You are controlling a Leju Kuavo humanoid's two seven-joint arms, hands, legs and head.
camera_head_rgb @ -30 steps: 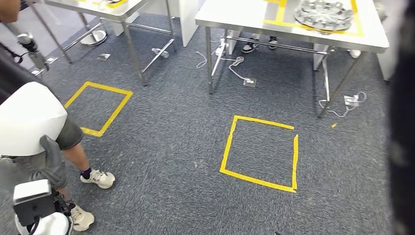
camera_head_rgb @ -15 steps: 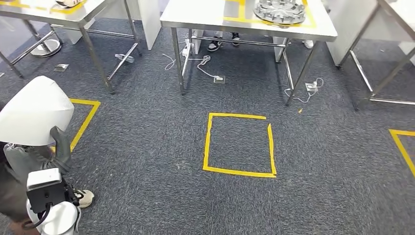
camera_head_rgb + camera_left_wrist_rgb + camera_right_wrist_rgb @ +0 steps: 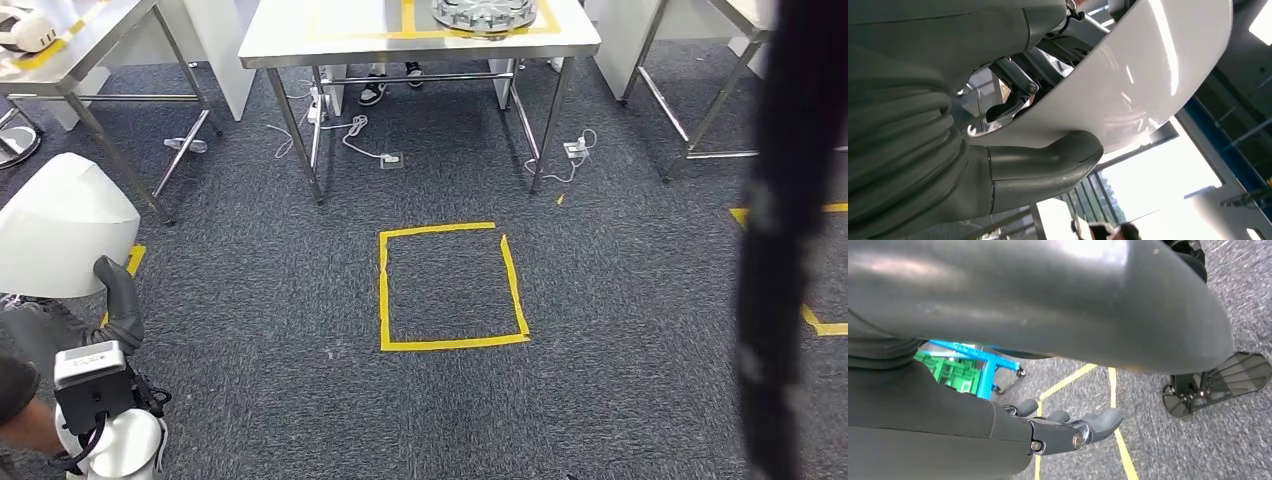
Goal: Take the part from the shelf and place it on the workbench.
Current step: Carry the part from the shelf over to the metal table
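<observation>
The part (image 3: 62,225) is a large white curved shell at the lower left of the head view. My left hand (image 3: 120,302) grips its lower edge. In the left wrist view the grey thumb (image 3: 1048,162) presses against the glossy white part (image 3: 1133,75), with the darker fingers on its other side. The workbench (image 3: 300,45) is a steel table ahead at top centre, some way beyond a yellow tape square (image 3: 450,285) on the carpet. My right hand (image 3: 1068,430) hangs over the floor, its fingers slightly bent and holding nothing.
A round metal disc (image 3: 485,12) lies on the workbench. More steel tables stand at the left (image 3: 60,60) and right (image 3: 700,60). A person's arm (image 3: 20,420) is close at the lower left. A dark blurred band (image 3: 790,250) crosses the right side. A blue cart (image 3: 973,360) holds green crates.
The camera has turned, so the workbench and tape square now sit more squarely ahead. The white part stays in my left hand. The person's legs have slipped out of the picture.
</observation>
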